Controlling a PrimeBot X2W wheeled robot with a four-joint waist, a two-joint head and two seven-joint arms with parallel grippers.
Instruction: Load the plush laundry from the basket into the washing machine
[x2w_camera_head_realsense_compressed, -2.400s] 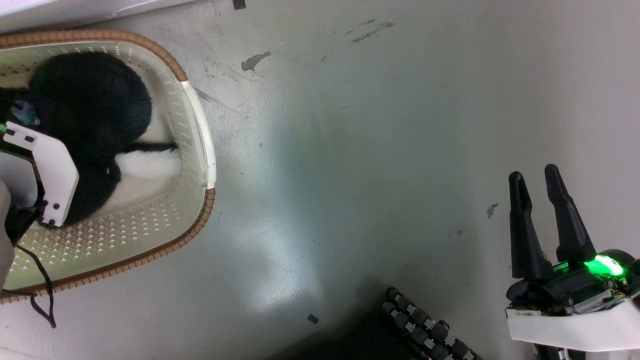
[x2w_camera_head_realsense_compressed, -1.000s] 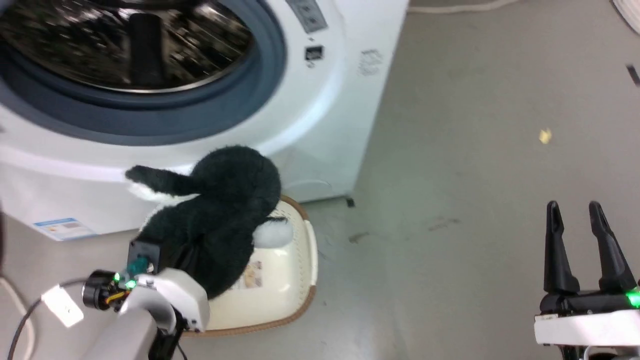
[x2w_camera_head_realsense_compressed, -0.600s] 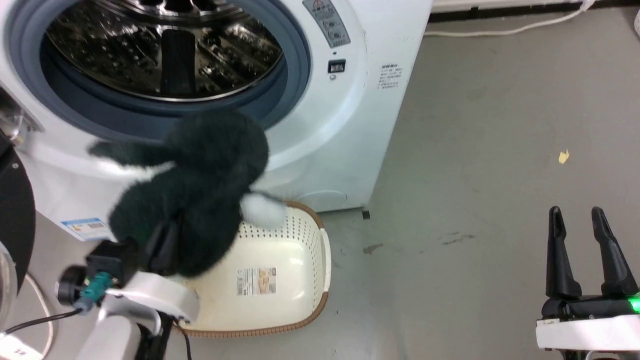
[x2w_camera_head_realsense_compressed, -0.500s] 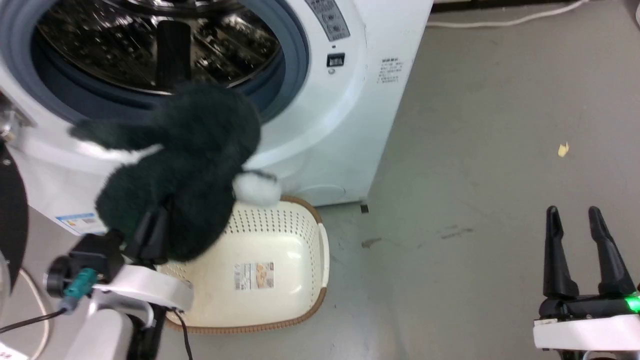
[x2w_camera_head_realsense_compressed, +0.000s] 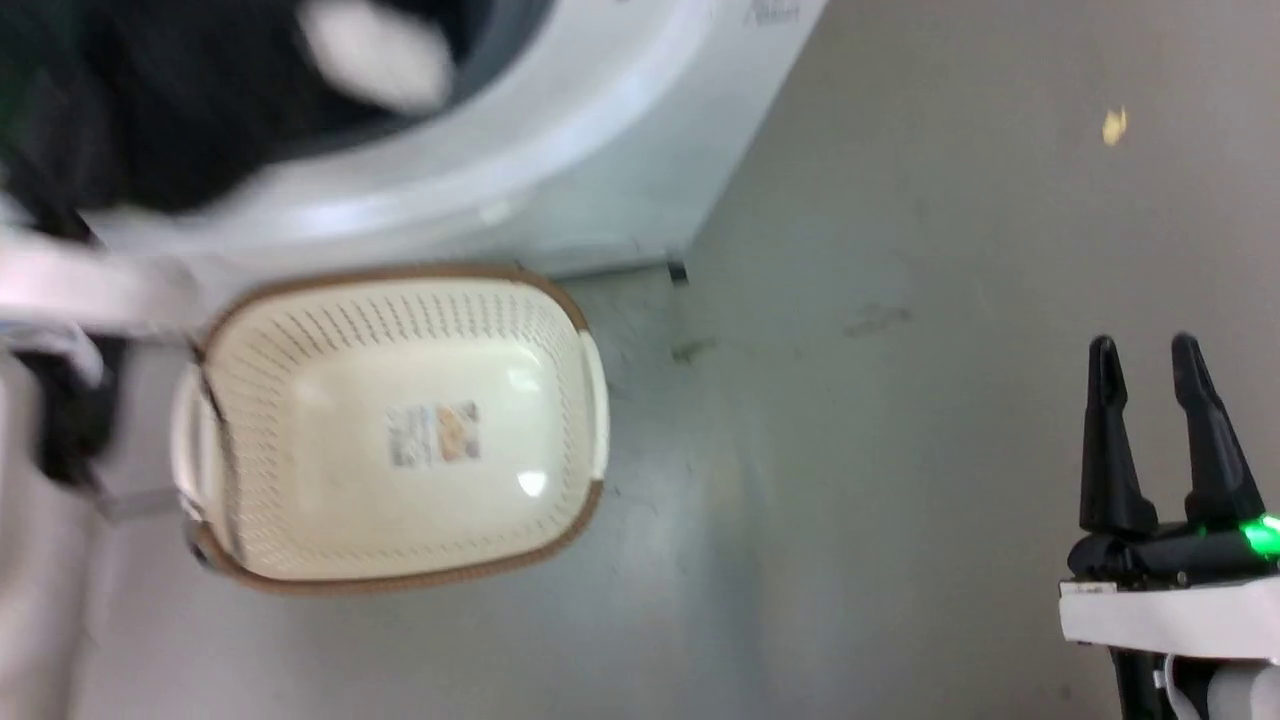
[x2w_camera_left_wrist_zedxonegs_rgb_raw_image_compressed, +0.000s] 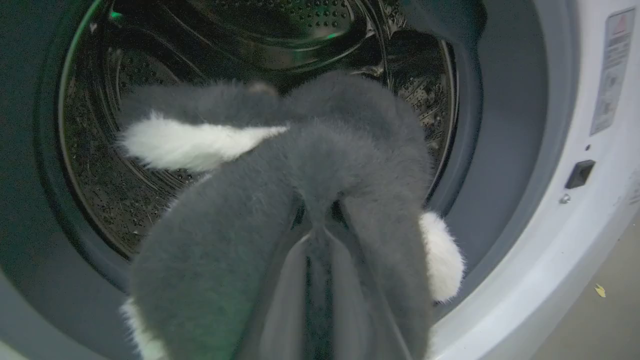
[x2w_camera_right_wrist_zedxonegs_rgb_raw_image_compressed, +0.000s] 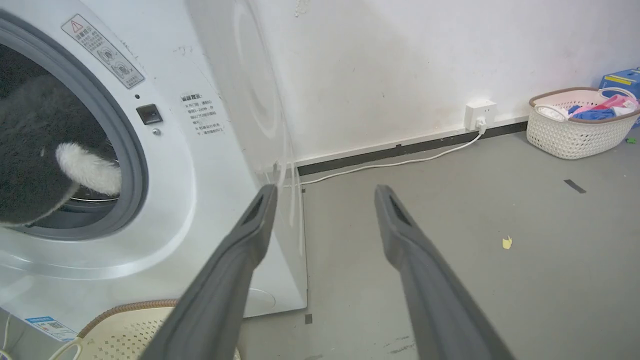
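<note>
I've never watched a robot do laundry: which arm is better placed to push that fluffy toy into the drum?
Left. The left end effector is shut on the plush laundry at the washing machine's porthole. The right end effector hangs open over the floor, apart from it.

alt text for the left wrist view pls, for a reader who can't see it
The left gripper pinches a fluffy black plush toy with white patches, holding it at the round mouth of a white washing machine. Behind the toy is the shiny perforated steel drum, ringed by a grey gasket; a warning sticker sits at far right.
</note>
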